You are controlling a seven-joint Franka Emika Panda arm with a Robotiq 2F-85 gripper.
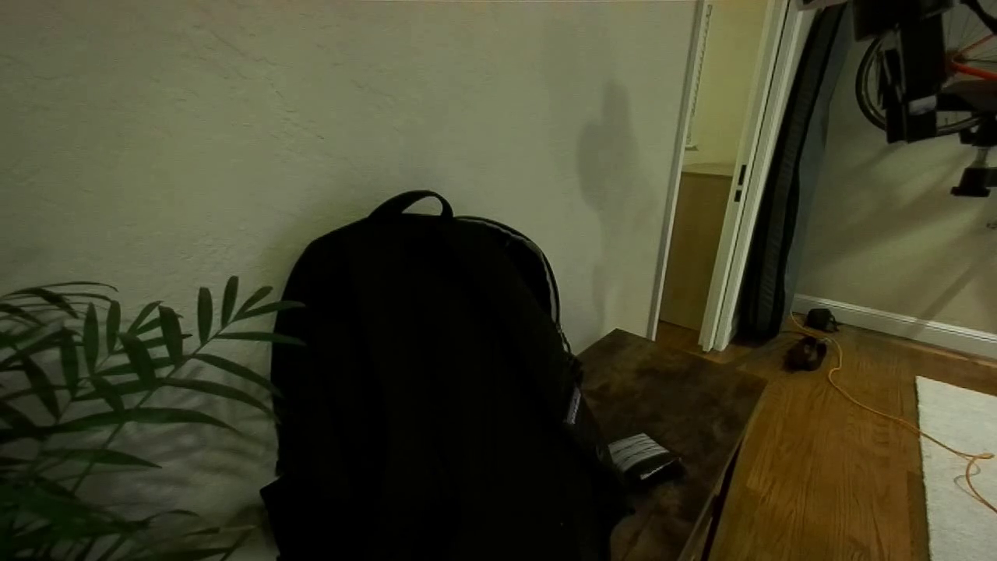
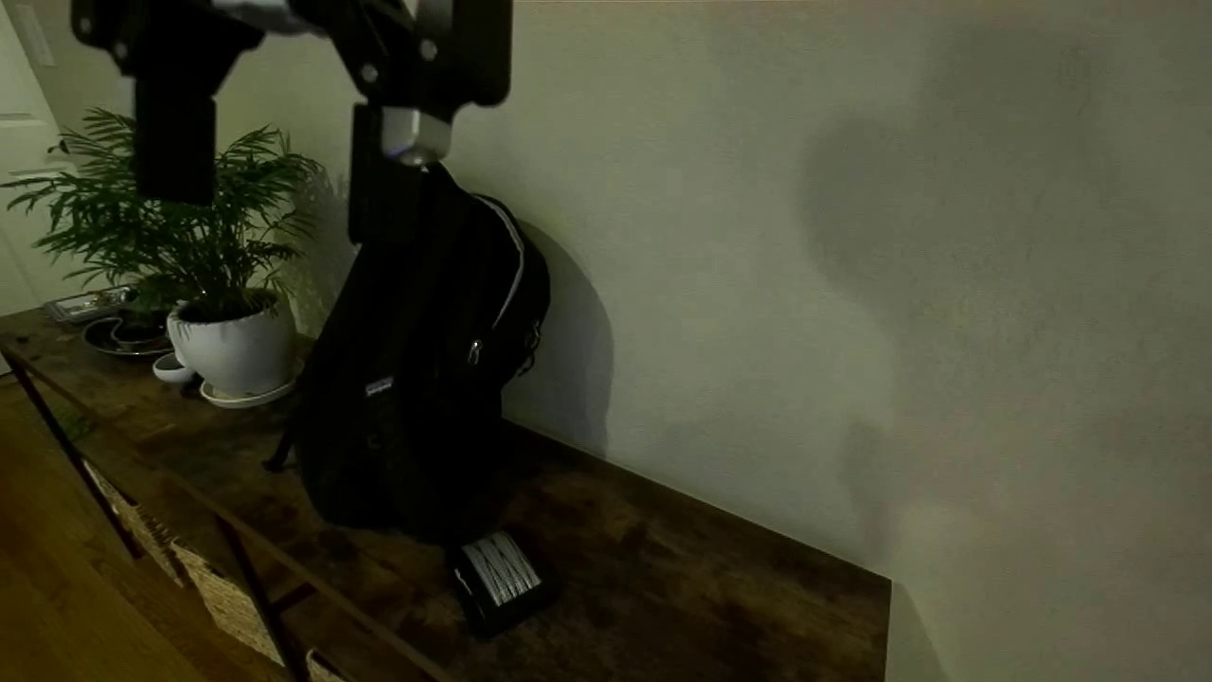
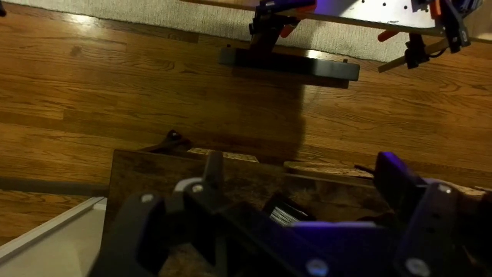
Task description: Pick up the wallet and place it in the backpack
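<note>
High up in an exterior view hangs the claw (image 2: 279, 213), spread wide, its two dark fingers (image 2: 175, 147) well apart above the surface (image 2: 682, 606). And down there lies the wallet (image 2: 502, 573) — flat on the mottled brown top, pale striped face up, dark border around it, just beside the foot of the backpack (image 2: 407, 379). Do those two touch? I cannot tell from here.

The backpack, big and black, stands upright near the wall (image 2: 757, 284), a pale edging curving down its side, a zip pull (image 2: 474, 351) catching the light. In both exterior views it dwarfs the wallet; in an exterior view its loop handle (image 1: 417, 199) arches up at the top while its bulk covers part of the wallet. On the backpack's other side, a potted plant (image 2: 237, 346) sits on its white saucer (image 2: 248, 398), a small bowl (image 2: 172, 369) next to it.

Over to the wrist view: blurred fingers at either side, and between them, lower down, part of the wallet peeks out from behind the claw. Past the surface's edge, wooden floor (image 3: 153, 96). An orange cord (image 1: 839, 378) snakes across it onto a white rug (image 1: 958, 483) — and a bicycle wheel (image 1: 862, 97) shows behind the claw.
</note>
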